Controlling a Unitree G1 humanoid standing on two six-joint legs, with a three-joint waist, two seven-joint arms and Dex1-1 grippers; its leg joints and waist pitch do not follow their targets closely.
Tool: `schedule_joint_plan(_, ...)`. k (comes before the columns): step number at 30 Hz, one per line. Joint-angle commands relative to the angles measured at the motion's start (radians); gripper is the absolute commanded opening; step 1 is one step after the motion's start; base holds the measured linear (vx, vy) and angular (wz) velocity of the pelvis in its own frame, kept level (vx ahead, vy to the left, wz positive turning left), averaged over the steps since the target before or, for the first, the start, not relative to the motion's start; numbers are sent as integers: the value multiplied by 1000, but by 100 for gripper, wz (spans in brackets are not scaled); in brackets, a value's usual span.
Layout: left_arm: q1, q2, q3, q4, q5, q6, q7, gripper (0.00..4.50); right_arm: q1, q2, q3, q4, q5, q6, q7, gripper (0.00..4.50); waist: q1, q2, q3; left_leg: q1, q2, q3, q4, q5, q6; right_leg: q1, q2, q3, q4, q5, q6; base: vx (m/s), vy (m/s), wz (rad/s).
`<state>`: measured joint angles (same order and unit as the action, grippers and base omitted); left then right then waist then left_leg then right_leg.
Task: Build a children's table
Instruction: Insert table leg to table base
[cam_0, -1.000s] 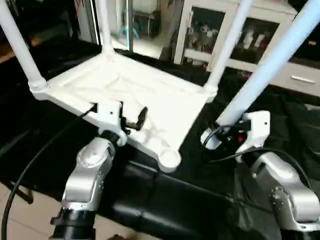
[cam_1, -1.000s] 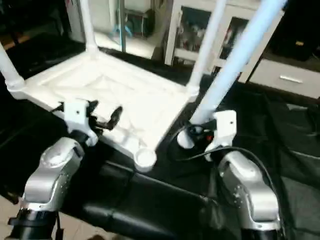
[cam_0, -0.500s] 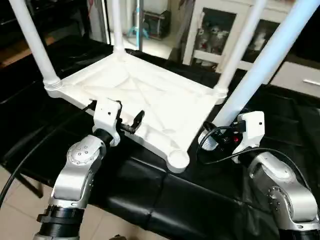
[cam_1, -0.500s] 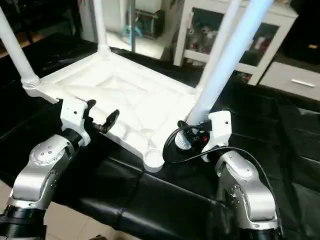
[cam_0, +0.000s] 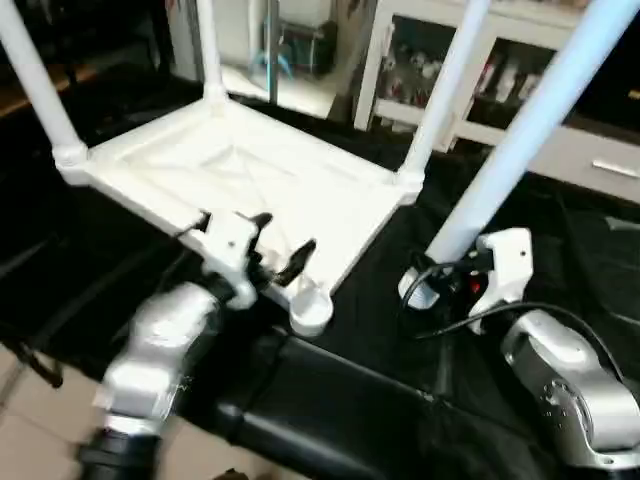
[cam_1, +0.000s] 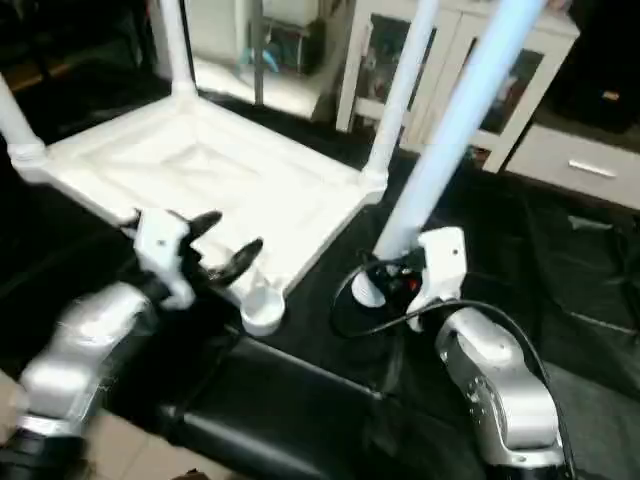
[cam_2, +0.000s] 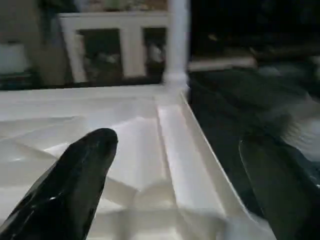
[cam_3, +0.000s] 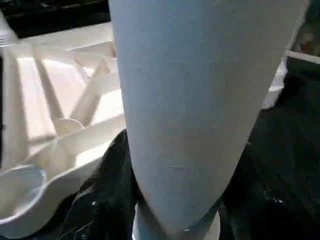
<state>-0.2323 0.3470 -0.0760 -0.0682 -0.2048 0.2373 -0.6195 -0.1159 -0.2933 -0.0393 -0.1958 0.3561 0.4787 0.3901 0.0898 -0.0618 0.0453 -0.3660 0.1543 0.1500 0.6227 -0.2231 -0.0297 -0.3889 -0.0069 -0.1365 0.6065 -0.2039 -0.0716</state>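
Note:
The children's table top (cam_0: 236, 170) lies upside down on the black cloth, ribbed underside up. Three white legs stand in its corners: left (cam_0: 36, 85), back (cam_0: 210, 50) and right (cam_0: 440, 90). The near corner socket (cam_0: 311, 306) stands empty. My left gripper (cam_0: 282, 243) is open just over the near rim beside that socket; in the left wrist view its fingers (cam_2: 75, 185) straddle the rim. My right gripper (cam_0: 452, 283) is shut on the thick end of the fourth leg (cam_0: 520, 130), which slants up to the right, its end right of the top. The leg (cam_3: 200, 100) looms close in the right wrist view.
The black-cloth work table (cam_0: 350, 400) ends at a padded front edge near me, with floor (cam_0: 30, 400) below at the left. A white cabinet with glass doors (cam_0: 520, 70) stands behind. A black cable (cam_0: 440, 300) loops at my right wrist.
The whole view has shifted. My left gripper has moved along the near rim closer to the empty corner socket, still open. My right gripper keeps its hold on the leg.

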Motion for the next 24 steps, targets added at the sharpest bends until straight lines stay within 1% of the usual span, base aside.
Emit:
schedule_joint_plan(1, -13, 45, -35, 15, 14, -25, -100, 440, -15, -14, -12, -2, 12, -1, 21, 185, 10, 8, -27, 45, 78, -20, -73, -205, 47, 33, -161, 74, -160, -545, 154, 0, 0, 0)
schedule_joint_plan(2, -13, 45, -35, 15, 14, -25, -100, 440, -15, -14, -12, -2, 12, -1, 21, 185, 8, 8, -21, 56, 76, -18, -73, -233, 35, 31, -163, 66, -172, -609, 150, 0, 0, 0)
schedule_joint_plan(3, -41, 117, -64, 50, 50, -54, -179, 440, -19, -26, -8, 6, 17, -7, 47, 185, 2, 12, -14, 85, 83, -22, -73, -315, 10, 26, -168, 38, -196, -702, 138, 0, 0, 0)
schedule_joint_plan(4, -62, 167, -88, 75, 69, -70, -234, 440, -21, -37, -6, 10, 20, -13, 65, 185, 2, 18, -16, 92, 96, -28, -86, -368, -2, 42, -169, 24, -196, -687, 137, 0, 0, 0)
schedule_joint_plan(5, -79, 191, -102, 93, 68, -74, -274, 440, -22, -41, -7, 13, 25, -14, 78, 185, -1, 21, -18, 88, 113, -36, -98, -394, -8, 55, -174, 21, -186, -648, 128, 0, 0, 0)
schedule_joint_plan(6, -84, 196, -106, 99, 70, -78, -282, 440, -22, -42, -8, 14, 26, -15, 82, 185, 0, 27, -24, 62, 151, -57, -128, -409, -23, 83, -185, 42, -140, -519, 102, 0, 0, 0)
schedule_joint_plan(7, -124, 226, -132, 140, 88, -111, -335, 440, -28, -49, -10, 19, 33, -18, 101, 185, 0, 26, -19, 61, 150, -55, -137, -429, -45, 74, -200, 62, -138, -478, 73, 0, 0, 0)
schedule_joint_plan(8, -143, 238, -142, 159, 97, -127, -360, 440, -31, -52, -10, 22, 35, -19, 109, 185, 3, 26, -21, 63, 137, -50, -131, -426, -59, 71, -209, 68, -139, -486, 56, 0, 0, 0)
schedule_joint_plan(9, -171, 251, -163, 189, 110, -139, -401, 440, -33, -59, -10, 24, 41, -19, 124, 185, 8, 16, -24, 58, 116, -38, -119, -359, -60, 73, -223, 74, -150, -513, 38, 13, 56, 0)
schedule_joint_plan(10, -193, 260, -179, 212, 122, -148, -430, 440, -34, -64, -9, 25, 45, -20, 138, 185, 15, 19, -29, 49, 115, -35, -117, -276, -43, 80, -223, 75, -145, -474, 31, 0, 0, 0)
schedule_joint_plan(11, -217, 268, -197, 239, 134, -152, -467, 440, -33, -71, -8, 26, 46, -21, 149, 185, 15, 18, -32, 49, 119, -36, -118, -244, -38, 78, -216, 74, -138, -432, 29, 25, 61, -3)
schedule_joint_plan(12, -224, 270, -202, 247, 137, -155, -474, 440, -33, -72, -8, 26, 46, -21, 152, 185, 12, 20, -39, 49, 131, -39, -122, -209, -41, 76, -208, 73, -116, -325, 7, 40, 58, -3)
schedule_joint_plan(13, -289, 271, -237, 332, 171, -196, -507, 440, -33, -82, -8, 32, 45, -22, 168, 185, 9, 17, -44, 55, 135, -37, -121, -165, -48, 69, -205, 75, -96, -213, -22, 69, 75, 0)
schedule_joint_plan(14, -305, 269, -244, 354, 179, -210, -514, 440, -33, -84, -8, 33, 44, -22, 172, 185, 9, 15, -43, 55, 129, -34, -119, -144, -43, 65, -201, 76, -94, -179, -30, 56, 46, 2)
schedule_joint_plan(15, -314, 267, -249, 367, 183, -219, -518, 440, -34, -86, -8, 35, 45, -22, 175, 185, 10, 12, -53, 60, 124, -27, -110, -84, -50, 62, -205, 81, -70, -68, -67, 58, 28, 5)
schedule_joint_plan(16, -355, 241, -264, 438, 201, -248, -525, 440, -33, -88, -2, 36, 44, -23, 181, 185, 10, 2, -57, 53, 113, -18, -100, 6, -33, 59, -202, 89, -51, 57, -97, 56, 20, 6)
schedule_joint_plan(17, -357, 241, -265, 441, 202, -248, -527, 440, -33, -88, -2, 36, 44, -23, 181, 185, 10, -2, -58, 51, 106, -14, -95, 37, -19, 57, -200, 91, -41, 106, -116, 56, 20, 6)
schedule_joint_plan(18, -384, 226, -293, 493, 225, -258, -549, 440, -35, -89, 3, 36, 43, -23, 182, 185, 12, -8, -59, 40, 98, -8, -91, 71, 16, 63, -201, 99, -33, 156, -142, 0, 0, 0)
schedule_joint_plan(19, -397, 219, -304, 522, 243, -270, -544, 440, -36, -89, 6, 35, 41, -24, 182, 185, 15, -10, -61, 41, 92, -2, -85, 79, 40, 58, -200, 107, -25, 187, -167, 0, 0, 0)
schedule_joint_plan(20, -417, 215, -323, 567, 282, -302, -517, 440, -37, -86, 6, 32, 40, -23, 180, 185, 15, -13, -60, 37, 91, -2, -84, 79, 51, 59, -198, 112, -22, 195, -175, 0, 0, 0)
schedule_joint_plan(21, -428, 206, -323, 592, 293, -320, -497, 440, -37, -85, 4, 29, 39, -22, 178, 185, 17, 6, -64, 34, 91, -5, -81, 85, 72, 61, -198, 113, -17, 207, -183, 0, 0, 0)
schedule_joint_plan(22, -432, 190, -307, 605, 281, -322, -476, 440, -37, -85, 1, 23, 38, -21, 174, 185, 15, -1, -65, 33, 92, -4, -80, 89, 83, 60, -194, 112, -20, 215, -184, 0, 0, 0)
schedule_joint_plan(23, -437, 178, -294, 618, 266, -324, -471, 440, -36, -85, -2, 20, 38, -21, 173, 185, 13, -4, -63, 29, 96, -6, -80, 82, 91, 62, -195, 111, -21, 211, -192, 0, 0, 0)
schedule_joint_plan(24, -439, 171, -286, 624, 255, -324, -471, 440, -36, -86, -3, 19, 38, -21, 172, 185, 15, -5, -59, 27, 99, -7, -82, 55, 90, 63, -199, 112, -25, 169, -196, 0, 0, 0)
